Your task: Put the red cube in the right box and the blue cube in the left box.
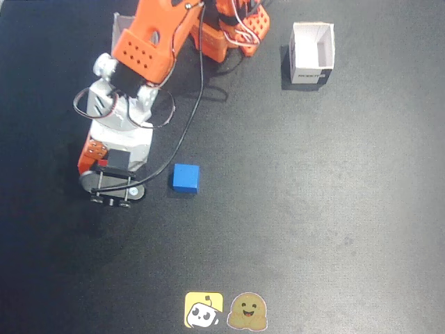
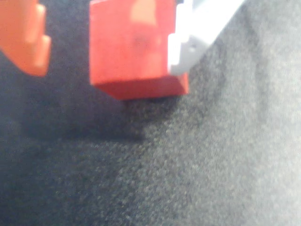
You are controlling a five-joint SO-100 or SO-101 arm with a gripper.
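In the wrist view the red cube (image 2: 134,44) sits on the dark mat between my fingers. The white finger (image 2: 188,42) touches its right side. The orange finger (image 2: 26,40) stands apart from its left side, so my gripper (image 2: 108,66) is open around it. In the fixed view my gripper (image 1: 97,158) is low at the left and hides most of the red cube. The blue cube (image 1: 185,178) lies just to its right. One white box (image 1: 311,53) stands at the back right. The other box (image 1: 124,26) shows only as an edge behind the arm at the back left.
The orange robot base (image 1: 233,28) with loose cables stands at the back middle. Two cartoon stickers (image 1: 226,310) lie at the mat's front edge. The dark mat (image 1: 327,209) spreads out to the right of the blue cube.
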